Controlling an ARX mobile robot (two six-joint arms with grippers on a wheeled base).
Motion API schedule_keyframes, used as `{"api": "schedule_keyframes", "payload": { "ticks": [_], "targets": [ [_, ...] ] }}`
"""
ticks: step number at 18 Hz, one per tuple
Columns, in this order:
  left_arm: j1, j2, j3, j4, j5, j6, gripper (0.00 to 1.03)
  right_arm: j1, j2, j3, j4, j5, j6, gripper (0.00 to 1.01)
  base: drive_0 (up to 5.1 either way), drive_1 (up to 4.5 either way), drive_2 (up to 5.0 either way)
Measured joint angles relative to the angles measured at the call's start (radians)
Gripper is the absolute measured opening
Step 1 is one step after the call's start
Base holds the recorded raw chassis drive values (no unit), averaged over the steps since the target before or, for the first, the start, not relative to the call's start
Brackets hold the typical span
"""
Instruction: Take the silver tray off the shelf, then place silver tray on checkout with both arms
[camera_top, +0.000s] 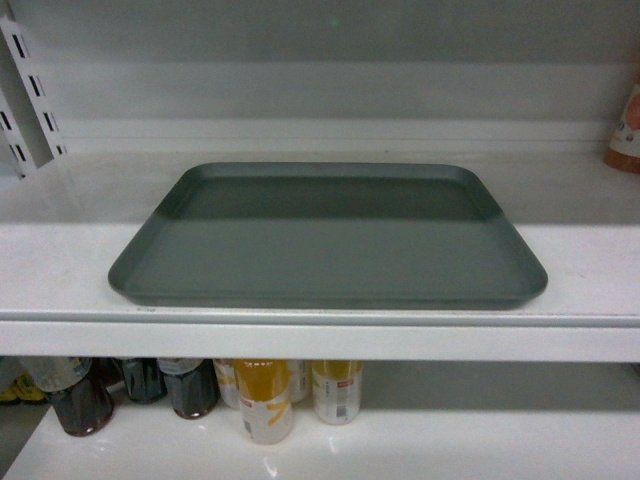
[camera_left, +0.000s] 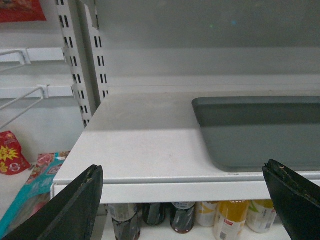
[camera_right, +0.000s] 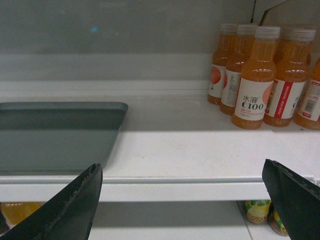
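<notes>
While both wrist views sit level with the shelf (camera_top: 60, 275) front, I see my left gripper (camera_left: 182, 202) with its fingers (camera_left: 75, 207) spread wide, holding nothing, aimed at the bare board beside the silver tray (camera_top: 330, 240). My right gripper (camera_right: 182, 202) matches it, fingers (camera_right: 290, 197) spread and empty, short of the lip. Neither arm shows in the head view. That tray lies flat on the shelf, empty, its near edge close to the front lip. Orange drink bottles (camera_right: 257, 75) stand upright to its right, well apart. On the board below I see dark bottles (camera_top: 135, 390) and yellow bottles (camera_top: 290, 395), upright
</notes>
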Motion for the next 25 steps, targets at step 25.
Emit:
{"api": "schedule_keyframes", "payload": {
  "ticks": [25],
  "targets": [
    [-0.126,0.248,0.082,-0.011,-0.351,-0.096,0.98,-0.009,0.284,0.014,0.184,-0.101,0.062,0.98,0.0,0.18,-0.2]
  ]
}}
